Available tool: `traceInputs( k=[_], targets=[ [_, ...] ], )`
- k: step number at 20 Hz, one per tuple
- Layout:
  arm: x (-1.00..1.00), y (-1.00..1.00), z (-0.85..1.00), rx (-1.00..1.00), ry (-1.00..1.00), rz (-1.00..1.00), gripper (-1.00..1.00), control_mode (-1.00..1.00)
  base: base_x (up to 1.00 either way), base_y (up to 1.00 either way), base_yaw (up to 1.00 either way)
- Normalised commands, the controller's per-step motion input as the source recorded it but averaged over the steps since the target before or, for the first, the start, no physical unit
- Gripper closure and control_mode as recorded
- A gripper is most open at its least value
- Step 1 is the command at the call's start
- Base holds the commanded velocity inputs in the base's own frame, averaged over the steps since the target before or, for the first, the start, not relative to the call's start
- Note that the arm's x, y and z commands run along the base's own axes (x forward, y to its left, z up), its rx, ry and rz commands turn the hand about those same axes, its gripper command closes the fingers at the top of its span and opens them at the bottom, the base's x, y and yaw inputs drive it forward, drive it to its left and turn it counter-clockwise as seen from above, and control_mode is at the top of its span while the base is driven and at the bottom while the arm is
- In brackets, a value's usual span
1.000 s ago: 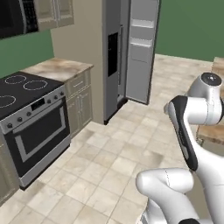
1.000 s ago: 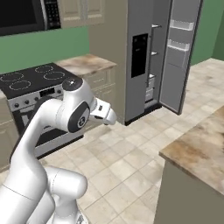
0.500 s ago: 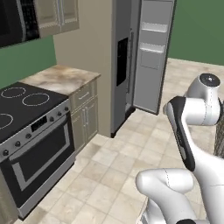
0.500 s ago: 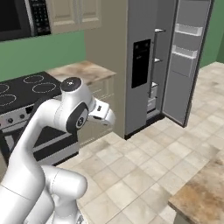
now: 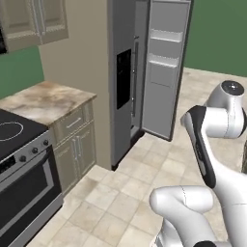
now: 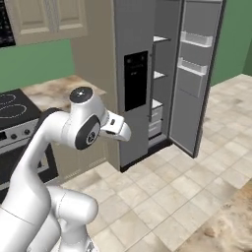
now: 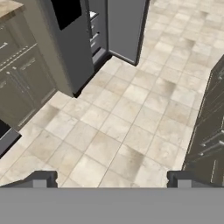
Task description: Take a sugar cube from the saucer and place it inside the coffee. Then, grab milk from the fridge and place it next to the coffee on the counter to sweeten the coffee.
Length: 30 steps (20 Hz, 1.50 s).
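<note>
A: Where's the milk?
B: Presumably inside the fridge [image 6: 147, 74]; its door [image 6: 199, 74] stands open for the reach, but the shelves hide any carton.
A: And the end effector [image 7: 109, 177]?
B: Empty, tips set wide apart, tucked and facing the tiled floor [image 7: 127, 113].

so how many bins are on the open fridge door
2 door bins on the fridge: an upper bin near the door's top and a lower bin just beneath it. More could be hidden lower on the door.
</note>
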Motion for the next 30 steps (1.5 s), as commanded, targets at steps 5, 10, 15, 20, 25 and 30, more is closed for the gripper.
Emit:
traceInputs(
  k=[5, 10, 15, 20, 25, 30],
  targets=[
    [0.0, 0.0, 0.0, 0.0, 0.0, 0.0, -1.0, 1.0, 1.0, -0.67, 0.1],
    [0.0, 0.0, 0.0, 0.0, 0.0, 0.0, -1.0, 1.0, 1.0, -0.47, 0.11],
    [0.0, 0.0, 0.0, 0.0, 0.0, 0.0, -1.0, 1.0, 1.0, -0.24, 0.07],
    [0.0, 0.0, 0.0, 0.0, 0.0, 0.0, -1.0, 1.0, 1.0, 0.17, 0.0],
    [0.0, 0.0, 0.0, 0.0, 0.0, 0.0, -1.0, 1.0, 1.0, -0.05, -0.01],
    [0.0, 0.0, 0.0, 0.0, 0.0, 0.0, -1.0, 1.0, 1.0, -0.37, 0.0]
  ],
)
